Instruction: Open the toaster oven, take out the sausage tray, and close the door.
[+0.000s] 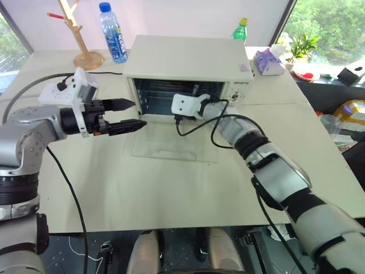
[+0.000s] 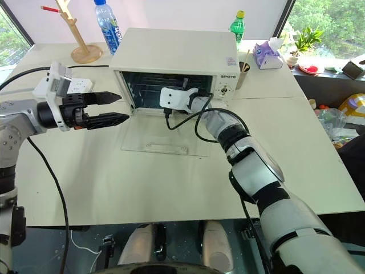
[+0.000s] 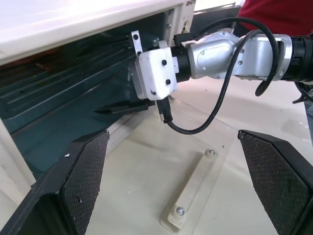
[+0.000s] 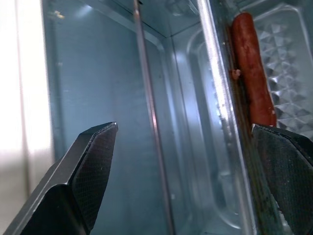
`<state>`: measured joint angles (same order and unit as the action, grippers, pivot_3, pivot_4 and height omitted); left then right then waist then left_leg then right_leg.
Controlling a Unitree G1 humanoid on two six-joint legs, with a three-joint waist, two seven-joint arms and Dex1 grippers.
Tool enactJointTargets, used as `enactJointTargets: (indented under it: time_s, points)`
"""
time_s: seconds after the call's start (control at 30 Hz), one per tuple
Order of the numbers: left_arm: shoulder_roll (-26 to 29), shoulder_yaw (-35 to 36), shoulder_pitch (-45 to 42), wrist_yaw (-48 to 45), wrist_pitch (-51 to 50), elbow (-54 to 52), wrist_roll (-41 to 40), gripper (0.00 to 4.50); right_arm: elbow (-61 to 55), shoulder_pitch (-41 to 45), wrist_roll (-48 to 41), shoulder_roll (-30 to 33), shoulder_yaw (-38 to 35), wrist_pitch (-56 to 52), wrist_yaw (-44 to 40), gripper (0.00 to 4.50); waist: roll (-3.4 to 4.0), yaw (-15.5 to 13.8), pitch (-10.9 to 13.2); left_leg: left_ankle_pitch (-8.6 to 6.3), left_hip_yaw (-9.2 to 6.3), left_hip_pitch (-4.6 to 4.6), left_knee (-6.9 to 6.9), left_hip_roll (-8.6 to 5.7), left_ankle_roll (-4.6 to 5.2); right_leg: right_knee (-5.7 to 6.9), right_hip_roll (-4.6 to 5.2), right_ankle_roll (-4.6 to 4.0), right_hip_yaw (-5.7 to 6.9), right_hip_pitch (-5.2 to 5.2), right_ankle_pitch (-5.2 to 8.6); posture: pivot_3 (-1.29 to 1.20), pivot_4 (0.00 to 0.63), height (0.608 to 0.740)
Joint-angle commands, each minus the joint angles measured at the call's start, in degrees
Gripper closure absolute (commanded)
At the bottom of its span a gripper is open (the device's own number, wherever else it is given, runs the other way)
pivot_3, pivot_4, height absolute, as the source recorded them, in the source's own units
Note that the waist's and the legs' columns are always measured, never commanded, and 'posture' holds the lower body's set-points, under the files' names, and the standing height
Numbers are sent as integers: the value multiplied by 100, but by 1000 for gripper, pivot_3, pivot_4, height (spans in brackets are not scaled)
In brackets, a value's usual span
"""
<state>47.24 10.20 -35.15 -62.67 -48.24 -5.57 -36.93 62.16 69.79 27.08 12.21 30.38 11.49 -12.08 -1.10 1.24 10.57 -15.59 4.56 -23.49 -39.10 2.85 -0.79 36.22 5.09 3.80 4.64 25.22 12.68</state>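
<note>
The toaster oven (image 1: pixel 188 63) stands on the tabletop (image 1: pixel 171 188) with the door (image 1: pixel 171 149) already swung down flat in front of it, its bar handle facing up, so the opening step looks done. The right gripper (image 4: pixel 183 161) reaches into the oven's mouth with its fingers spread wide and nothing between them. Its wrist view shows the sausage tray (image 4: pixel 279 73) still inside on the rack, the reddish sausage (image 4: pixel 252 73) lying on it, with the tray's edge falling between the two open fingers; whether a finger touches the tray cannot be told. The left gripper (image 1: pixel 128 116) hovers above the tabletop just beside the oven's left front corner, fingers likewise apart and empty, pointing toward the open cavity. What remains, by the look of it, is the grip on the tray, drawing it out over the lowered door, and lifting the door shut again.
</note>
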Motion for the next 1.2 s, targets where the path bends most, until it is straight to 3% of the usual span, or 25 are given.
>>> enactJointTargets:
  time_s: [0.03, 0.07, 0.17, 0.33, 0.53, 0.63, 0.67, 0.9, 1.03, 1.2]
  points:
    - [134, 83, -108, 1, 100, -41, -46, 25, 271, 366, 126, -35, -122, 205, 250, 0, 0, -4, 0, 0, 0, 0, 1, 0, 0, 0, 0, 0, 0, 0, 0, 0, 150, 722]
    - [135, 87, -104, 7, 103, -41, -47, 25, 365, 420, 154, -44, -131, 221, 309, 0, 0, -5, 0, 0, 0, 0, 1, 0, 0, 0, 0, 0, 0, 0, 0, 0, 150, 722]
    - [124, 104, -92, 36, 104, -32, -58, 0, 554, 525, 200, -66, -155, 278, 390, 830, 1, 0, 0, 0, 0, 0, 1, 0, -1, 0, 1, 0, 0, 0, 0, 0, 150, 722]
    - [75, 86, -101, 69, 124, 2, -61, 0, 629, 537, 243, -86, -192, 347, 427, 3450, 1, 5, 0, 1, -1, 0, 1, 0, -3, 1, 1, 0, 0, 0, 0, 0, 150, 722]
    - [33, 6, -175, 55, 166, 112, -36, 0, 643, 474, 293, -75, -226, 368, 442, 3450, 2, 3, 1, 1, -1, 0, 2, 0, -3, 1, 1, 0, 0, 0, 0, 0, 150, 722]
    - [32, -52, -264, 21, 198, 224, -3, 0, 613, 421, 291, -75, -257, 393, 389, 4356, 0, 7, 0, 1, -1, 1, 2, 0, -3, 1, 1, 0, 0, 0, 0, 0, 150, 722]
    - [31, -69, -292, 10, 207, 254, 6, 0, 593, 400, 304, -74, -273, 401, 380, 4458, -5, 7, -3, 1, -1, 2, 2, 0, -2, 2, 1, 0, 0, -1, 0, 0, 150, 722]
    - [17, -237, -450, -80, 306, 460, 45, 0, 263, 136, 320, -42, -322, 449, 269, 4458, -4, 1, -3, 1, -2, 1, 2, 1, -3, 2, 0, 0, 0, -1, 0, 0, 150, 722]
    - [-59, -460, -730, -235, 509, 912, 225, 0, -560, -315, 303, 39, -313, 400, 26, 4458, -6, -9, -4, 1, -2, 1, 5, 0, -3, 0, 0, 0, 0, -2, 0, 0, 150, 722]
    - [-253, -756, -1292, -481, 860, 1809, 539, 0, -2402, -1249, 319, 313, -379, -76, -487, 4458, -15, -12, -9, 1, -1, 1, 4, 0, -2, 0, -1, 0, 0, -4, 0, 0, 150, 722]
